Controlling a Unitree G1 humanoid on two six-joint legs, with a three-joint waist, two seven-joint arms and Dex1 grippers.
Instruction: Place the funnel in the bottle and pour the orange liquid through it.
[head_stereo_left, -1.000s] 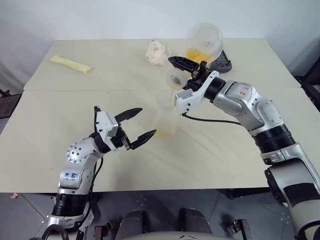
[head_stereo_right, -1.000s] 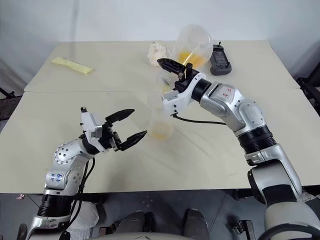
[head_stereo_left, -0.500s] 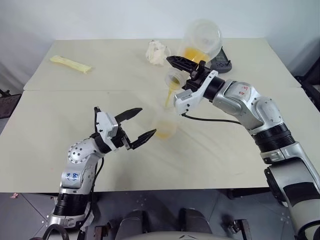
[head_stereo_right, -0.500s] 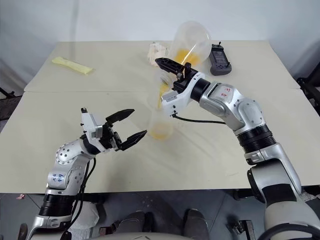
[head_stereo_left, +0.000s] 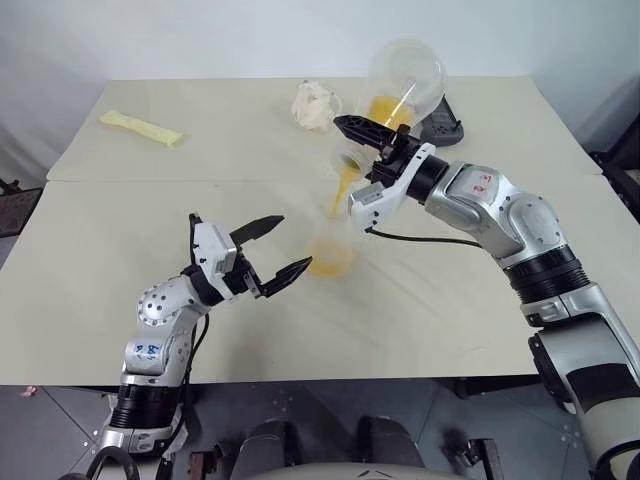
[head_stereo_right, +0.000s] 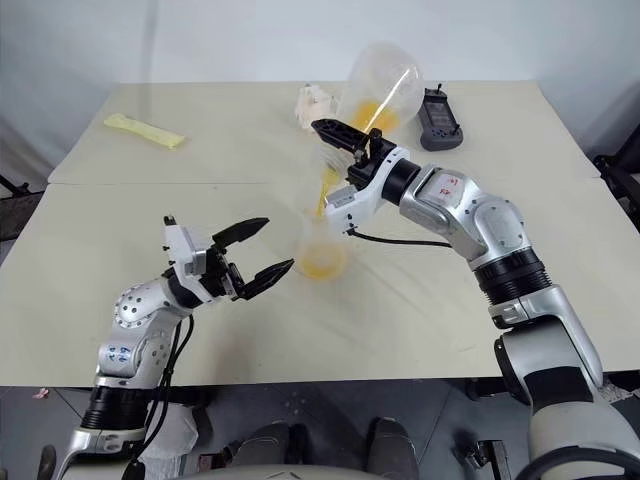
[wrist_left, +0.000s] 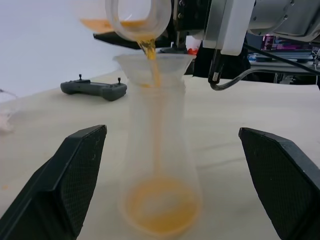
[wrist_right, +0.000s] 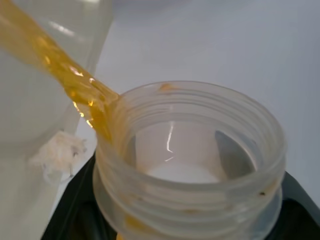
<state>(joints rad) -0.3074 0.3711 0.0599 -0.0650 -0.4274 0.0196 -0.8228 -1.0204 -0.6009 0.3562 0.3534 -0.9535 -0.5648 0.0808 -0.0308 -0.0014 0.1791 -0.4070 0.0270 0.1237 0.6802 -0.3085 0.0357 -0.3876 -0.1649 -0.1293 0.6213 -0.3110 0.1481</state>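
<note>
The pale surface (head_stereo_left: 120, 290), two tops butted together before a plain light wall, carries a yellow strip (head_stereo_left: 140, 127), a crumpled white wad (head_stereo_left: 313, 105) and a dark controller (head_stereo_left: 445, 125) beyond the right claw (head_stereo_left: 362, 128). A second ago nothing fell from the small clear jar (head_stereo_left: 350, 160) this claw clamps; now the orange liquid (head_stereo_left: 340, 190) streams into the funnel (wrist_left: 152, 67) seated in the bottle (wrist_left: 160, 165) below, so pouring looks underway. Left claw (head_stereo_left: 275, 245) gapes wide, the bottle just beyond its fingertips, untouched.

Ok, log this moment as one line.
phase: pouring | right gripper: shut on tilted jar | orange liquid: streaming into funnel on bottle | left gripper: jaws open, beside bottle
</note>
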